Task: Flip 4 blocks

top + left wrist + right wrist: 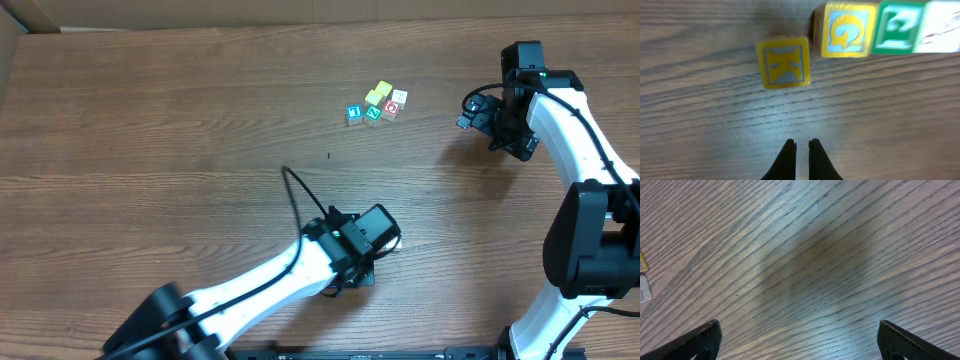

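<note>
Wood-grain desk (150,150) fills every view, and a small cluster of blocks (376,102) lies toward the far side, a little right of centre. From overhead the cluster shows two yellow cubes on its far side and a white block (399,97) at the right. A blue block (353,113), a green block (372,113) and a red block (391,108) run along its near edge.

The left end effector (801,150) is closed on nothing, its fingertips meeting in a narrow point. Its wrist camera faces four cubes ahead of the tips. A yellow K block (783,62) stands alone, slightly left of the tip line. Farther on and to the right is a row set side by side: a yellow G block (847,30), the green one, then the white one, cut by the frame edge. Overhead, this arm sits on the near side of the cluster, well apart from it.

The right end effector (797,337) is spread wide and empty over bare wood. Overhead it stands to the right of the cluster at about the same depth, nearer than the left one. Only slivers of cubes show at the left edge of its wrist view.

Cubes have no long axis, so direction decides the move. The K block lies ahead of the closed left tips, probably the first to flip.
</note>
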Available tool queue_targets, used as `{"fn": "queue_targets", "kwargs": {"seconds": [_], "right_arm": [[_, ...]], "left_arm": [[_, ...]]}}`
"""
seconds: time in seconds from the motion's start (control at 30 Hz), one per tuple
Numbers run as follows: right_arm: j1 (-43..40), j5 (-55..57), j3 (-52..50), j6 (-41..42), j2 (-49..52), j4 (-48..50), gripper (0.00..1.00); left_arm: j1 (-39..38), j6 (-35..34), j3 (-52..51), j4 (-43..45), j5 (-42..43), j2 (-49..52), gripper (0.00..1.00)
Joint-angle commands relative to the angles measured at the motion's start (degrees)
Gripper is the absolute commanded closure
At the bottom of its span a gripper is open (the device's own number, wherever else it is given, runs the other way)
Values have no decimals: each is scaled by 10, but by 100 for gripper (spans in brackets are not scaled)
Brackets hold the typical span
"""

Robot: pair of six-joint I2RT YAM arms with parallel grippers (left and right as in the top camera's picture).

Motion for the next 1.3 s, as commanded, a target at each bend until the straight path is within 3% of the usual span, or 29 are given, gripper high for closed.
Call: {"fn": "queue_targets", "kwargs": {"seconds": [0.0,0.33,0.77,1.17,1.27], "right_arm": [[-1,2,3,4,0,1,0],[-1,2,3,4,0,1,0],[-1,2,3,4,0,1,0],[-1,2,3,4,0,1,0],[-1,2,3,4,0,1,0]], "left_arm": [[5,-13,-2,2,-10,41,96],[73,14,-2,22,-7,61,96],[83,38,0,29,42,52,96],[113,51,5,10,2,-9,96],[132,86,5,10,-1,-12,96]]}}
